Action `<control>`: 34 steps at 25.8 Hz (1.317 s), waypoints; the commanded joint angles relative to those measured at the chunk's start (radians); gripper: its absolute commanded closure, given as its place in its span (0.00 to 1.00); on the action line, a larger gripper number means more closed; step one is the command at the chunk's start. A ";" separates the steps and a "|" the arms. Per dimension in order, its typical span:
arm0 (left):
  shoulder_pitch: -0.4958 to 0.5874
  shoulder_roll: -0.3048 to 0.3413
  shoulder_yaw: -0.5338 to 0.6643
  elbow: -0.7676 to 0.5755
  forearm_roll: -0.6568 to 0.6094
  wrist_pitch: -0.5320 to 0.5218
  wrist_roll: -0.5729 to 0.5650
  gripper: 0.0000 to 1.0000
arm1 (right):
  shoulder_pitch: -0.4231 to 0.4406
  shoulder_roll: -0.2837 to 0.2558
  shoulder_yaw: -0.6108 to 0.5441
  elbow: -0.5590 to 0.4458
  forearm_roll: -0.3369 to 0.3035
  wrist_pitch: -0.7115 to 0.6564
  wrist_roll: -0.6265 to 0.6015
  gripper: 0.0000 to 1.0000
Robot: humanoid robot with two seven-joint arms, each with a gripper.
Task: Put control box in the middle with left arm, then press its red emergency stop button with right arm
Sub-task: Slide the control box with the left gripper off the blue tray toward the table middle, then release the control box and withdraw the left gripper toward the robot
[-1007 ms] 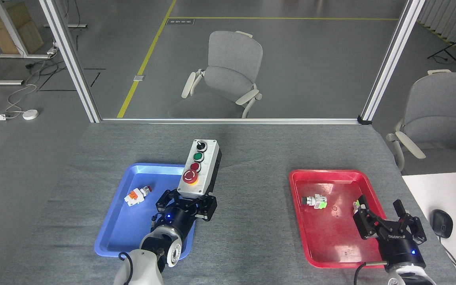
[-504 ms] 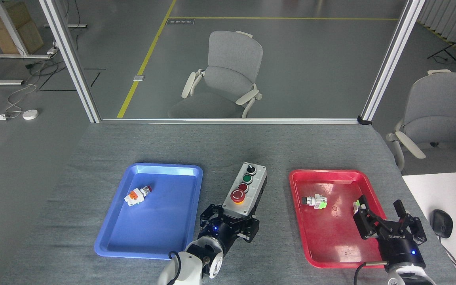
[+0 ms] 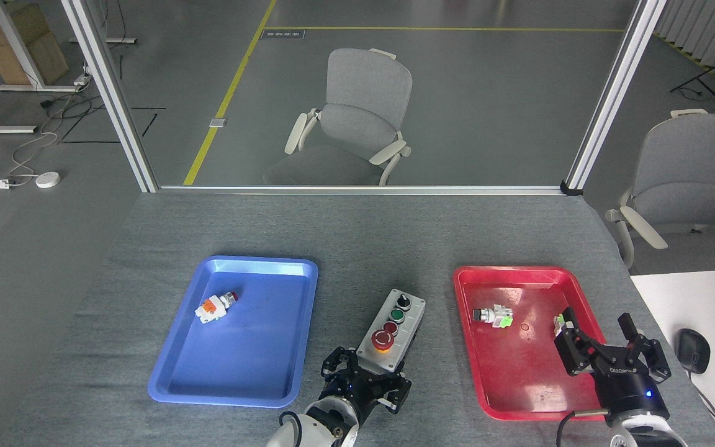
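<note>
The control box (image 3: 396, 326), white on top with a black base, lies on the grey cloth of the middle (image 3: 388, 254), between the two trays. Its near end sits between the fingers of my left gripper (image 3: 367, 380), which is opening to let it go. The red emergency stop button (image 3: 383, 339) with its yellow ring is the control nearest that gripper; a small red button, a green one and a black knob follow farther back. My right gripper (image 3: 609, 352) hovers open over the right side of the red tray, holding nothing, well right of the box.
A blue tray (image 3: 177, 372) on the left holds a small orange-white push-button part (image 3: 215, 307). The red tray (image 3: 488, 385) on the right holds a small green-white part (image 3: 494, 316). A white desk with a mouse (image 3: 691, 350) stands at the far right. Chairs stand beyond the table.
My left gripper has carried the control box from over the blue tray's right edge rightward and nearer, down to the cloth between the trays. The right arm has stayed still.
</note>
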 commanded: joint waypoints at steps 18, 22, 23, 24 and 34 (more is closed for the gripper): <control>0.520 0.445 0.333 -0.803 0.036 -0.258 -0.005 0.01 | -0.007 -0.096 0.071 0.008 0.015 0.007 -0.004 0.02; 0.594 0.435 0.548 -0.855 0.036 -0.406 0.012 0.01 | -0.005 -0.108 0.073 0.008 0.012 0.033 0.005 0.02; 0.594 0.429 0.588 -0.855 0.038 -0.426 0.012 0.01 | -0.004 -0.118 0.075 0.008 0.009 0.028 0.006 0.02; 0.594 0.418 0.623 -0.854 0.039 -0.438 0.012 0.01 | -0.002 -0.127 0.076 0.008 0.004 0.025 0.006 0.02; 0.493 0.381 0.729 -0.838 0.128 -0.347 0.010 0.01 | 0.004 -0.125 0.131 -0.026 -0.006 0.019 0.039 0.45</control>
